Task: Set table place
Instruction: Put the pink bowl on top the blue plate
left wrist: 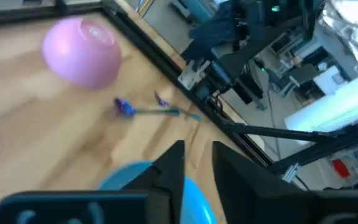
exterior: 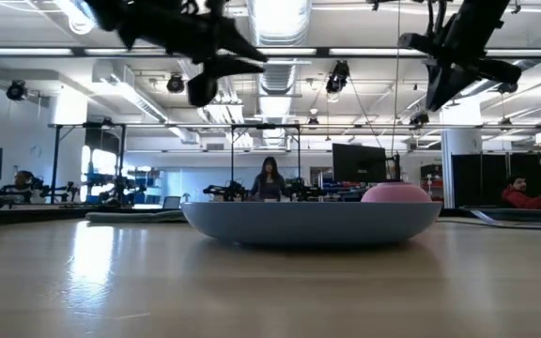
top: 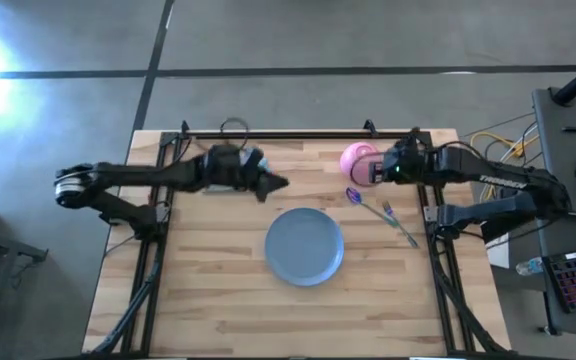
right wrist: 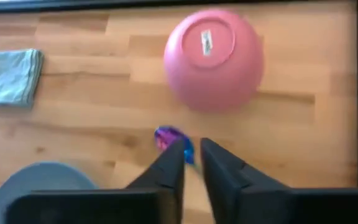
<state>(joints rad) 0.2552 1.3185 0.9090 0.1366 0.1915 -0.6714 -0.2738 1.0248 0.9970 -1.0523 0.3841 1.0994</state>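
The round blue plate (top: 305,246) lies flat at the table's middle. The pink bowl (top: 356,159) rests upside down on its rim at the far right; it also shows in the right wrist view (right wrist: 213,59). The purple-headed spoon (top: 354,195) and the slim fork (top: 400,226) lie flat between the bowl and the right rail. My right gripper (top: 375,171) hangs shut and empty above the table beside the bowl, over the spoon's head (right wrist: 166,138). My left gripper (top: 276,184) is shut and empty, high above the table just beyond the plate's far-left rim.
A folded teal cloth (right wrist: 8,76) lies on the wood to the left of the bowl. The black rail frame (top: 430,215) runs along the table's edges. Bare wood stretches from the plate to the near edge (top: 288,320). People sit in the room behind the table (exterior: 269,178).
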